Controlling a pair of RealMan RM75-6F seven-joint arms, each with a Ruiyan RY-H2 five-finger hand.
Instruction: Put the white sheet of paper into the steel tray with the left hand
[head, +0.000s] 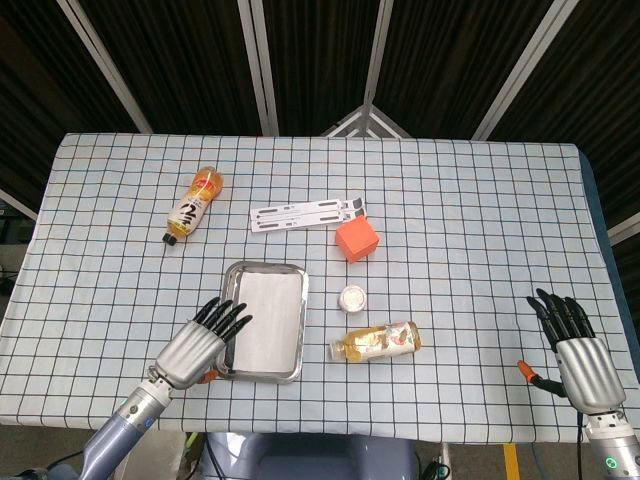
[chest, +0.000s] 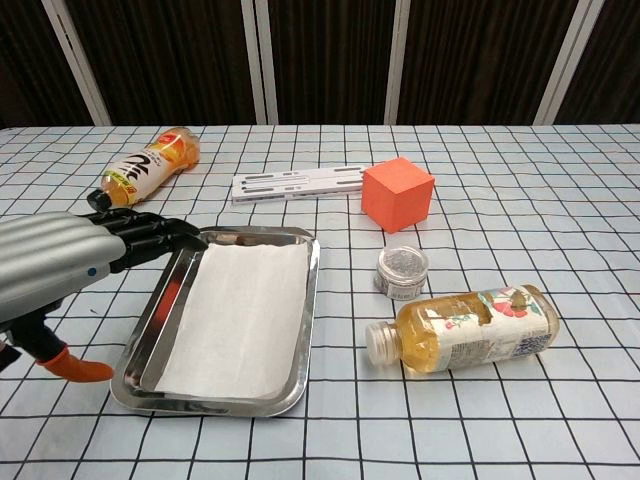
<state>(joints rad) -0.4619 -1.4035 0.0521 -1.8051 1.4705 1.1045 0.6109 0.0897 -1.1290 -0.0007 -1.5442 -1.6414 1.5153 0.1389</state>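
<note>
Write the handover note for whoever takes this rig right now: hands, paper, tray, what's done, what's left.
Left hand: fingers apart, holding nothing, at the tray's left edge.
Right hand: open, idle at the table's near right, far from the work.
Paper: lying flat inside the tray, free of the hand.
Done: paper is in the tray.
Left: probably only to draw the left hand clear without knocking the tray.

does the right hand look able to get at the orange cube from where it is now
Probably yes, with a long reach: the right hand is open near the table's front right corner, and only bare cloth lies between it and the orange cube.
</note>
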